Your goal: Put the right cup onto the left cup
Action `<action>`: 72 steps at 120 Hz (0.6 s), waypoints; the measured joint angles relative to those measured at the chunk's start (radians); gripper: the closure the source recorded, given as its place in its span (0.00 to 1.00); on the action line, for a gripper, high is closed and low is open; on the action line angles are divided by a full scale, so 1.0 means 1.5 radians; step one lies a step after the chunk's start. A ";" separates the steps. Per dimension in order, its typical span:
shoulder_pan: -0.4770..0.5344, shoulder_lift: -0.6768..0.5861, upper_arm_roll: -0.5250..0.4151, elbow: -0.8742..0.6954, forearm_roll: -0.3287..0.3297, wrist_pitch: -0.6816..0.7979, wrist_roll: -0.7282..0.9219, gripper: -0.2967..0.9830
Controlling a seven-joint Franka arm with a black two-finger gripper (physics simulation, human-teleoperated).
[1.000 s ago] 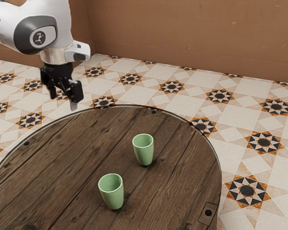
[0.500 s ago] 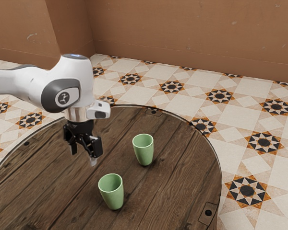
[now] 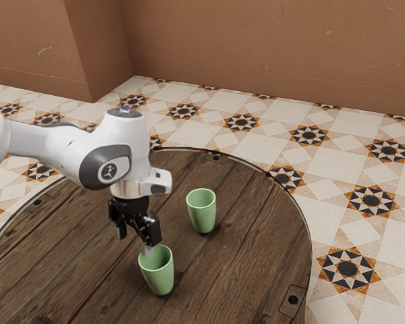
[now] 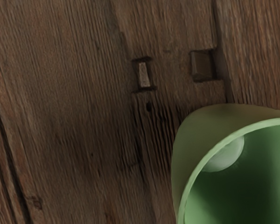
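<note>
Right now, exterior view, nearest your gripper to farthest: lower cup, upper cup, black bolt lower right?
1. Lower cup, close by my gripper
2. Upper cup, toward the exterior view's right
3. Black bolt, near the table's rim

The rounded white arm (image 3: 57,147) features a dark-grey oval joint cover (image 3: 88,171), black emblem (image 3: 109,171), metallic collar (image 3: 126,189) and black two-finger gripper (image 3: 136,241).

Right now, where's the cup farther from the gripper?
In the exterior view, the far cup stands upright near the middle, on the table, up and to that view's right of the near cup.
</note>
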 joint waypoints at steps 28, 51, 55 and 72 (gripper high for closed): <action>0.001 0.017 0.000 -0.019 -0.001 0.029 -0.002 0.23; 0.006 0.055 -0.001 -0.021 -0.002 0.067 -0.003 0.23; 0.006 0.057 -0.001 -0.021 -0.002 0.073 -0.003 0.25; -0.003 0.047 -0.001 -0.019 0.006 0.088 -0.003 0.54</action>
